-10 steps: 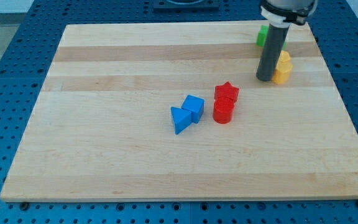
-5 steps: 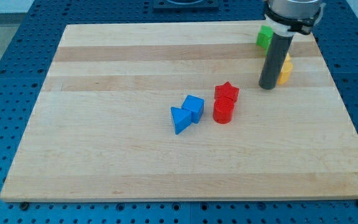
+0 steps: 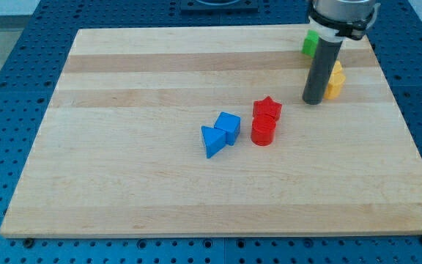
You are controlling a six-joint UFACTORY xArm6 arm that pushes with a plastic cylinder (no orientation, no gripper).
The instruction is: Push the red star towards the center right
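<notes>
The red star point(image 3: 267, 108) lies near the board's middle, touching a red cylinder point(image 3: 263, 131) just below it. My tip point(image 3: 313, 101) rests on the board to the star's upper right, about a block's width away from it. The rod stands in front of a yellow block point(image 3: 334, 81) and partly hides it.
A blue cube point(image 3: 228, 127) and a blue triangle point(image 3: 212, 141) sit together left of the red pair. A green block point(image 3: 311, 44) lies at the top right, behind the rod. The wooden board point(image 3: 123, 183) sits on a blue perforated table.
My tip has slid a little toward the view's bottom, along the yellow block's left side. No block has visibly moved.
</notes>
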